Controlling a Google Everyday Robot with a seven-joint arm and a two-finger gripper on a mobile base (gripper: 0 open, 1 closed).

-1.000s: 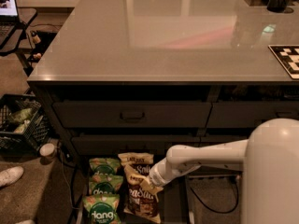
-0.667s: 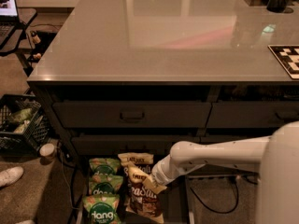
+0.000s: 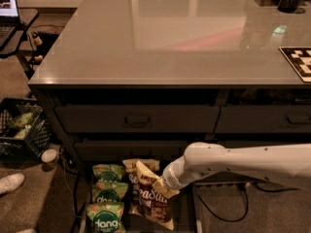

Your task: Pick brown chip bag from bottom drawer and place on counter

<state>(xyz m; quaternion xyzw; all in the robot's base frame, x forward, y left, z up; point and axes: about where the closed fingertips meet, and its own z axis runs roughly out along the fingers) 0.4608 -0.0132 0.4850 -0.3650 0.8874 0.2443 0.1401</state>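
Camera view is showing the end effector (image 3: 164,185) touching the right edge of the brown chip bag (image 3: 148,201). It is gripping the bag.

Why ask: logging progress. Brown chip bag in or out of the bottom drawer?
In: the brown chip bag sits tilted in the bottom drawer, pincer at its top.

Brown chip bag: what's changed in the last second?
The brown chip bag has tilted up a little in the bottom drawer, its top corner now higher, with the tool against its upper right edge. The bulky rear of the arm has left the view rightward. Green bags and counter unchanged.
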